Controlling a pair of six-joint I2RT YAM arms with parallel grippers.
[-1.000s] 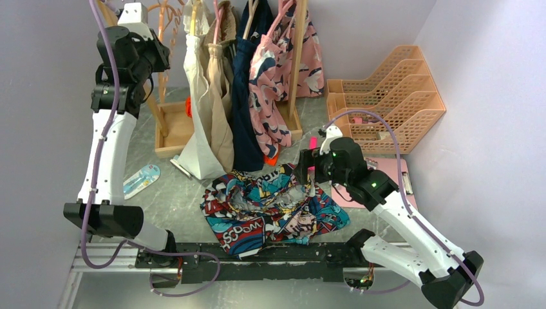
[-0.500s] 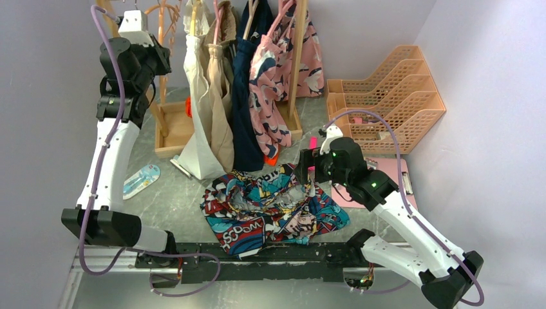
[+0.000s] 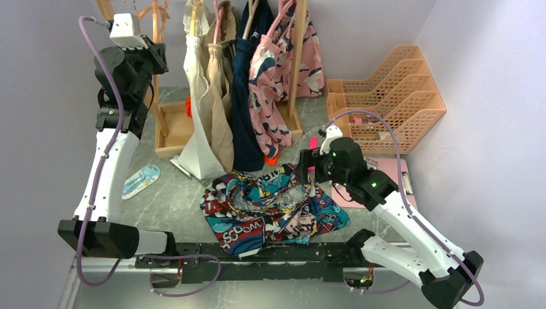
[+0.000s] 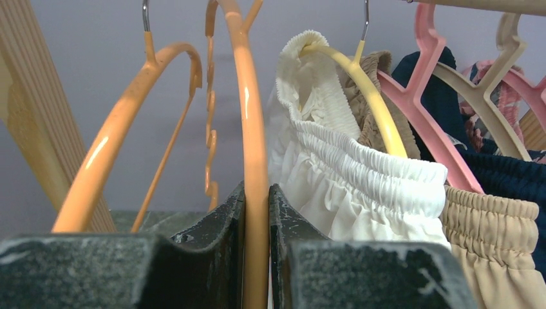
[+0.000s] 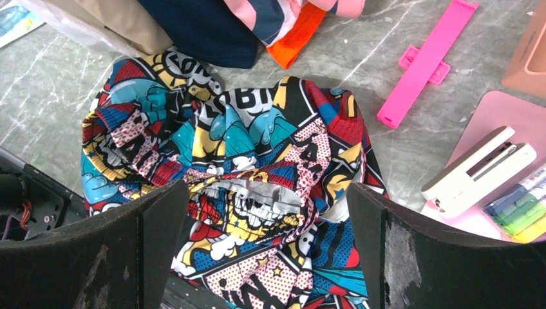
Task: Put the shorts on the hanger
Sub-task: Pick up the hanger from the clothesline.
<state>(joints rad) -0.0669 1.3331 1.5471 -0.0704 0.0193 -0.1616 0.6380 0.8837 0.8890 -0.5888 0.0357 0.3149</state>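
Observation:
The comic-print shorts point(image 3: 273, 207) lie crumpled on the table near the front edge, also filling the right wrist view point(image 5: 244, 174). My right gripper point(image 3: 302, 168) hovers open above their right part, jaws wide apart point(image 5: 267, 251), touching nothing. My left gripper point(image 3: 154, 61) is raised high at the clothes rack's left end, shut on the orange-tan hanger point(image 4: 251, 161); the hanger's arm runs up between the jaws. A second orange hanger point(image 4: 122, 122) with a silver hook hangs just left of it.
The wooden rack point(image 3: 293, 77) holds white point(image 3: 196, 96), beige, navy and pink floral garments point(image 3: 273, 77) on pink and yellow hangers. Orange file trays point(image 3: 386, 96) stand at the back right. A pink clipboard point(image 5: 508, 129), stapler point(image 5: 480, 170), pink clip point(image 5: 425, 64) lie right.
My left arm has risen and shifted a little left at the rack, carrying the gripper upward. The right arm and the shorts have not moved.

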